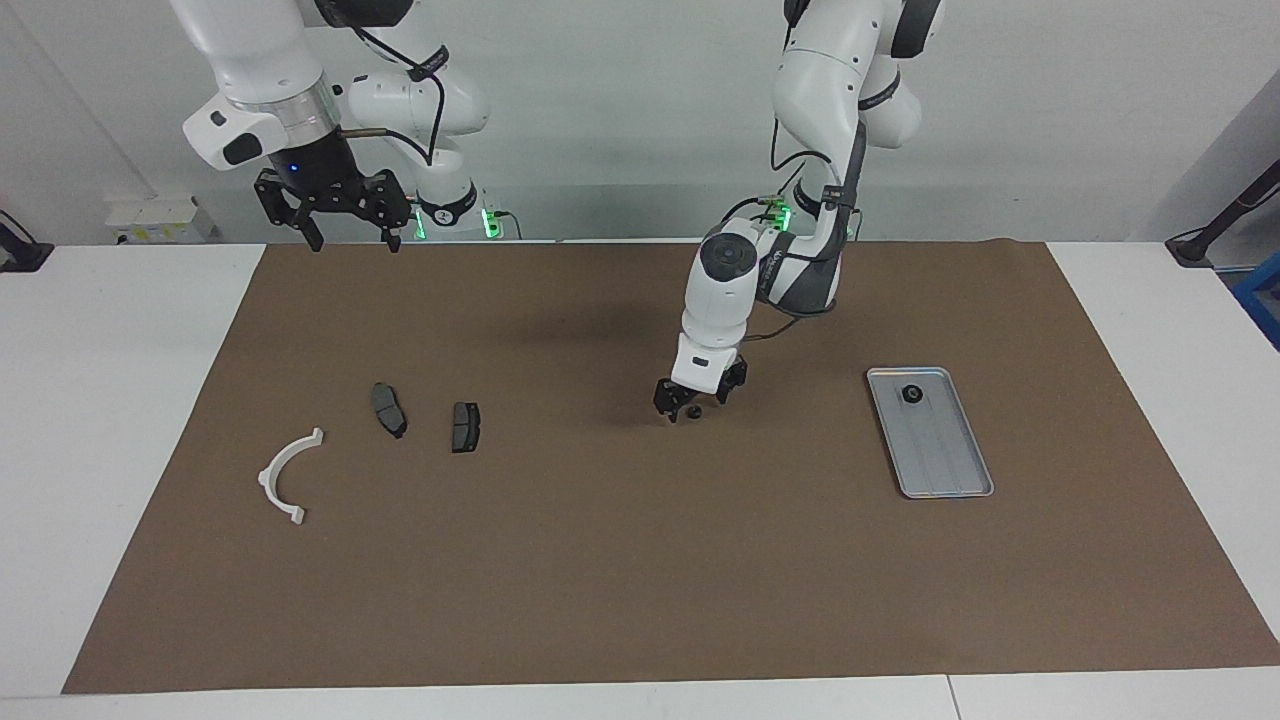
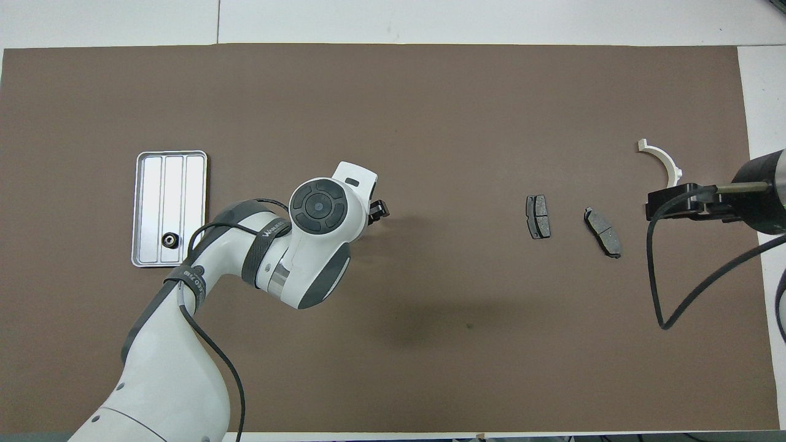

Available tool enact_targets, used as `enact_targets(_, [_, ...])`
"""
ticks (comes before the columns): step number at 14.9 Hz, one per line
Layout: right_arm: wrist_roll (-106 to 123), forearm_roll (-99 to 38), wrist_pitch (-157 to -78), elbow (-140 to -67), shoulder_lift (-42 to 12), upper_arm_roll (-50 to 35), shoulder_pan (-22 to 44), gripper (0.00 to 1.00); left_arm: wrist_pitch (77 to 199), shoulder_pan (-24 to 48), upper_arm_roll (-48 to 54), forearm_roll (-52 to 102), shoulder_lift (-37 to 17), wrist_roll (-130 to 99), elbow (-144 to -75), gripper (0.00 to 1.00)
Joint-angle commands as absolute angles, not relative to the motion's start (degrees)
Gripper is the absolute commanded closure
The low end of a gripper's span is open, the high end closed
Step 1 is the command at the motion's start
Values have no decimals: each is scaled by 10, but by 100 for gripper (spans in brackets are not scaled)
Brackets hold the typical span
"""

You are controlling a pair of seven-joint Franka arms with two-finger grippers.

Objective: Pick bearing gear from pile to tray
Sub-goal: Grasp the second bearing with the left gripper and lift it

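Facing view: the left gripper (image 1: 694, 400) hangs low over the brown mat (image 1: 640, 560), its jaws spread wide to either side of a small black bearing gear (image 1: 692, 412) that sits on the mat. Toward the left arm's end from that gripper lies the silver tray (image 1: 950, 480), a second black gear (image 1: 911, 393) resting in it. The right gripper (image 1: 346, 238) waits high near its base, jaws wide.

Overhead view: the left arm's wrist hides the gear beneath it. Toward the right arm's end lie two brake pads (image 2: 538, 217), (image 2: 603, 231) and a white half-ring bracket (image 2: 663, 163). White tabletop (image 2: 430, 18) borders the mat.
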State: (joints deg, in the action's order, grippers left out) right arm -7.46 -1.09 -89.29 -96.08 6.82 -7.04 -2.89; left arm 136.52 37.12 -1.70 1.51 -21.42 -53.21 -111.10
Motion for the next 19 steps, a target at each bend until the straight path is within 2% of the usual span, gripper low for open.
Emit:
enact_targets(1, [-76,-26,-891,-969,74,-70,-34,0,1383,379,-26,18,-215,-538,-1123,3])
enact_targets(3, [-76,-25,-891,-969,74,-70,-34,0,1401,379,-27,18,-214,-538,-1140,5])
enact_targets(5, [-76,-25,-891,-969,74,-70,-34,0,1405,382,-27,18,-213,-539,-1147,11])
enact_targets(7, [-76,-25,-891,-969,74,-70,-33,0,1401,385,-27,18,-212,-548,-1144,28])
enact_targets(8, [-76,-25,-891,-969,74,-70,-32,0,1397,385,-27,18,-212,-548,-1143,52])
enact_targets(9, [-76,-25,-891,-969,75,-70,-32,0,1392,384,-28,17,-212,-547,-1142,97])
enact_targets(10, [-76,-25,-891,-969,75,-70,-32,0,1381,383,-29,15,-212,-545,-1134,100])
enact_targets(12, [-76,-25,-891,-968,76,-70,-31,0,1334,374,-29,2,-214,-541,-1099,100])
enact_targets(15, [-76,-25,-891,-968,76,-70,-31,0,1248,347,-31,-22,-226,-534,-1019,100])
enact_targets(19, [-76,-25,-892,-969,76,-70,-32,0,1152,260,-35,-43,-203,-416,-950,100])
